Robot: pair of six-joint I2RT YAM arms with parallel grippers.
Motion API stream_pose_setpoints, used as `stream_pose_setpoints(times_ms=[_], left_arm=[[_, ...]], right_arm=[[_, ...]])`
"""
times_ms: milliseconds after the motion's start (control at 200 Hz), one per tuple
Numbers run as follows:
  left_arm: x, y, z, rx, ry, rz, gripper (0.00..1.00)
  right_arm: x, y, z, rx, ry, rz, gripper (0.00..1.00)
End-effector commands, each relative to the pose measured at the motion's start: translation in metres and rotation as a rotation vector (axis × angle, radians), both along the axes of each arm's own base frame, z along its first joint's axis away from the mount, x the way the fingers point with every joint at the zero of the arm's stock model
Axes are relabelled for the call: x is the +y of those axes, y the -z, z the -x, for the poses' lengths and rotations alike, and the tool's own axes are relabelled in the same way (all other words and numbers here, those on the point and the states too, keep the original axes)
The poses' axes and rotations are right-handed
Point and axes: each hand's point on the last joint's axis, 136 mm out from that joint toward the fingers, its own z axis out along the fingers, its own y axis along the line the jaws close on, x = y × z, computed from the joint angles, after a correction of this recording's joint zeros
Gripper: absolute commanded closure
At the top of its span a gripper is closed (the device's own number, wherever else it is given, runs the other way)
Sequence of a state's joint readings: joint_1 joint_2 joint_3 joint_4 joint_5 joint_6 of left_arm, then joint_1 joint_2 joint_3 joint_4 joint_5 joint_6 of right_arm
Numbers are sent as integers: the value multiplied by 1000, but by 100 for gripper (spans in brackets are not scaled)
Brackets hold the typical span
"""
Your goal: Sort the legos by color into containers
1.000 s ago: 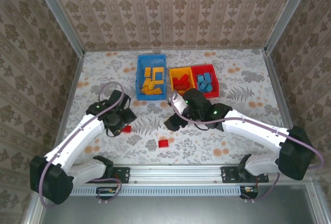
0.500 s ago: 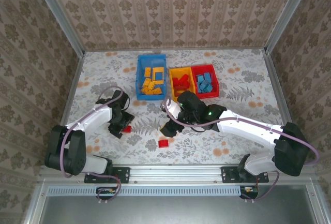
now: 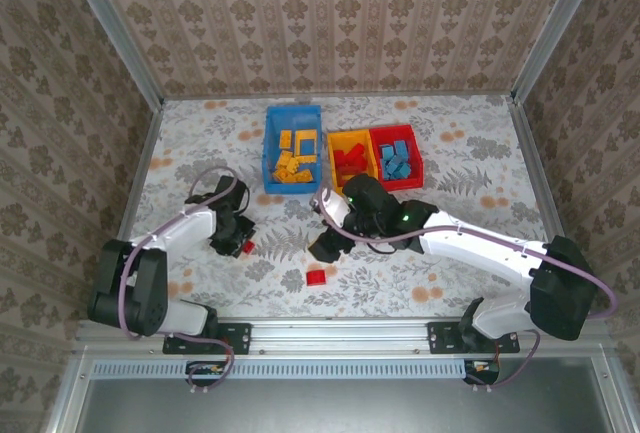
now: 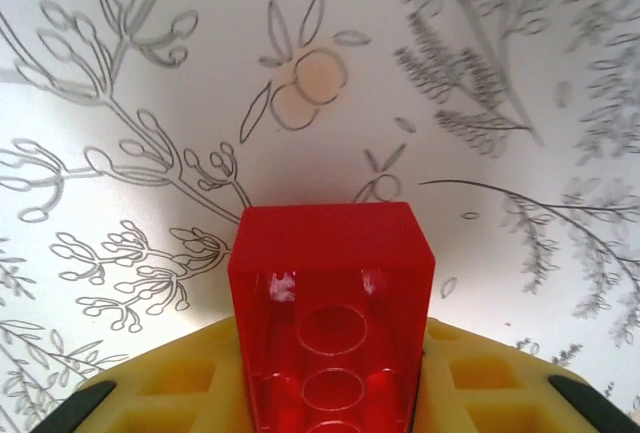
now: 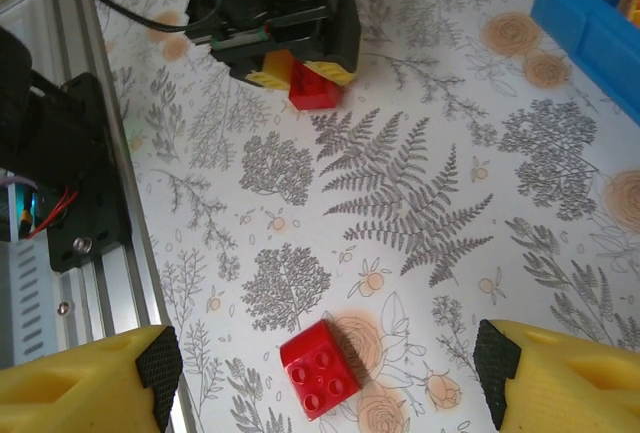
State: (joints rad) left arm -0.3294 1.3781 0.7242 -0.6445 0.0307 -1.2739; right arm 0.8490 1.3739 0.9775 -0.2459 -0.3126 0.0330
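L claw clamps red lego; R claw wide open, holding nothing.

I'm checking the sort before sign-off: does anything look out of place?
Not in the bins: each colour sits in its own bin. The blue bin holds orange-yellow bricks, the yellow bin red bricks, the red bin blue bricks. Two red pieces are outside them: a loose brick on the table and a gripped brick in the left claw.

red brick between yellow pads, white table printed with grey ferns and orange blossoms.
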Motion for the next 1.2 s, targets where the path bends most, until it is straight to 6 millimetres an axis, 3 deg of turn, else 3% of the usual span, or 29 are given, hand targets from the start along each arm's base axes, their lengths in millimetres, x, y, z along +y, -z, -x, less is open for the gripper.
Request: stream_pose_setpoints(times_ms=[0,55,180,260,385,525,815,990,1195], left_arm=[[-13,-48,-29,-134,202,-88,75],[-29,-72,-43,-179,316,-127,75],[-97,-126,-74,-333,605,-143,75],[-141,-150,-92,-407,738,-117,75],[-204,-162,-114,-464,897,-53,75],[-254,-158,-138,-474,996,-22,75],[-303,-121,-191,-446,1050,-16,74],[-307,-91,-211,-415,1023,-15,72],[-309,-69,-216,-385,1019,33,62]], right_arm=[[-17,-23,-36,-5,184,-81,20],[-37,-35,-55,0,299,-149,20],[-83,-55,-85,12,517,-295,21],[-110,-58,-96,3,635,-301,21],[-146,-59,-106,8,793,-309,21],[-168,-62,-109,25,888,-333,21],[-182,-61,-96,46,923,-344,21],[-185,-57,-88,58,919,-343,21],[-181,-52,-85,68,883,-310,21]])
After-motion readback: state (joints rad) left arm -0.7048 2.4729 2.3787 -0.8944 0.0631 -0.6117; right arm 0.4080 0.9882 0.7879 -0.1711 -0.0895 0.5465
